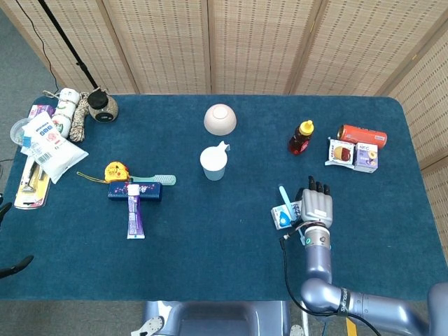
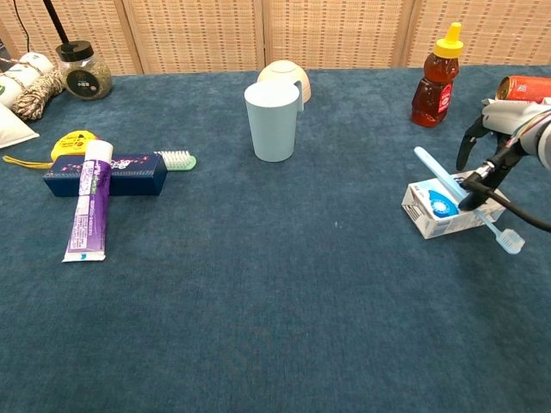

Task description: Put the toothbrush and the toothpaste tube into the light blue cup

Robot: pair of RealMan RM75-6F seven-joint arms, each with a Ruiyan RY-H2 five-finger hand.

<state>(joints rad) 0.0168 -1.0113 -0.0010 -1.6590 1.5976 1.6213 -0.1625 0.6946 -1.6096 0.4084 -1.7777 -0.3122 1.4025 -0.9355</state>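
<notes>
The light blue cup (image 1: 213, 165) (image 2: 273, 120) stands upright mid-table. A purple toothpaste tube (image 1: 134, 213) (image 2: 86, 211) lies at the left, its cap end resting on a dark blue box (image 2: 129, 175). Behind that box lies a green hairbrush (image 1: 154, 180) (image 2: 176, 160). At the right, a light blue toothbrush (image 1: 285, 198) (image 2: 439, 176) rests slanted across a small white box (image 1: 283, 217) (image 2: 435, 213). My right hand (image 1: 316, 206) (image 2: 499, 142) hovers over it, fingers apart, dark fingertips touching the handle. Only dark tips (image 1: 15, 266) at the left edge hint at my left hand.
A pale bowl (image 1: 220, 119) sits upside down just behind the cup. A honey bottle (image 1: 301, 138) (image 2: 433, 77), an orange can (image 1: 362, 133) and snack packs stand at the back right. A yellow tape measure (image 1: 115, 171), rope, a jar and packets fill the far left.
</notes>
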